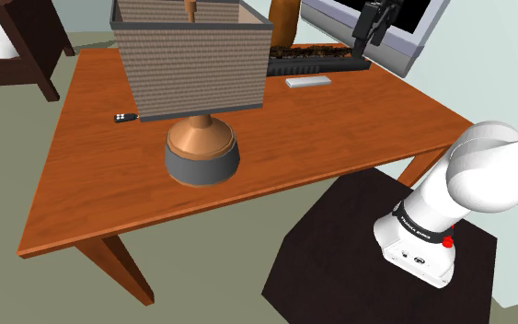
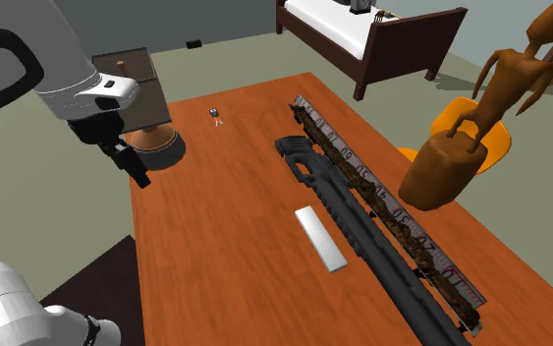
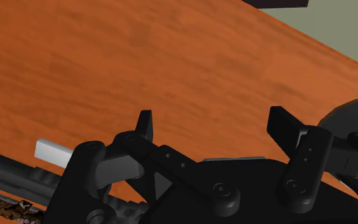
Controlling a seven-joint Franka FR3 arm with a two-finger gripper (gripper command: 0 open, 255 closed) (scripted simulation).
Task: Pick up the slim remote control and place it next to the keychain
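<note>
1. the jaws stand released and empty, hanging above the surface point(image 1: 339, 138) and clear of the remote.
2. the slim remote control point(image 2: 320, 237), a pale flat bar, lies flat on the surface just beside a long black object point(image 2: 359, 226), untouched.
3. the keychain point(image 2: 215, 115) lies well apart from it, near the lamp base point(image 1: 201, 147).
4. by my judgement no part of the task is done: the approach, grasp, lift, carry and set-down beside the keychain are all left.

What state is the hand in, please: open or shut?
Open: in the wrist view the hand has its fingers apart, with bare table between.
</note>
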